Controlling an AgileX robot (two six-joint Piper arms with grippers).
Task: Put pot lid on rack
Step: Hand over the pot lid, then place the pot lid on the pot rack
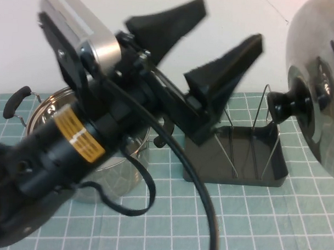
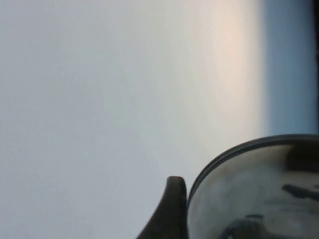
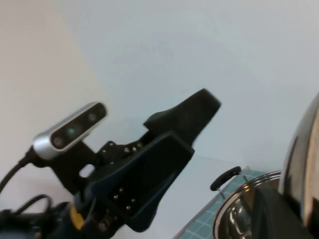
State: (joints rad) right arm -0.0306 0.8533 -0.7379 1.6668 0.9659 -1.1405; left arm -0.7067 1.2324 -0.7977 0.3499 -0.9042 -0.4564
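Observation:
The pot lid (image 1: 322, 81) is shiny steel and hangs upright in the air at the right. Its black knob (image 1: 285, 104) points left, above the rack's right side. The rack (image 1: 267, 169) is a dark grey tray with two silver wire loops and stands on the mat right of centre. My left gripper (image 1: 228, 24) is open and empty, raised above the rack and left of the lid. The left wrist view shows one fingertip (image 2: 172, 209) beside the lid's rim (image 2: 249, 194). My right gripper (image 3: 289, 209) is out of the high view. In its wrist view it is shut on the lid's edge (image 3: 301, 159).
The steel pot (image 1: 52, 107) with black side handles stands at the left, mostly hidden behind my left arm (image 1: 73, 138). It also shows in the right wrist view (image 3: 239, 209). A green gridded mat (image 1: 273, 222) covers the table. A white wall stands behind.

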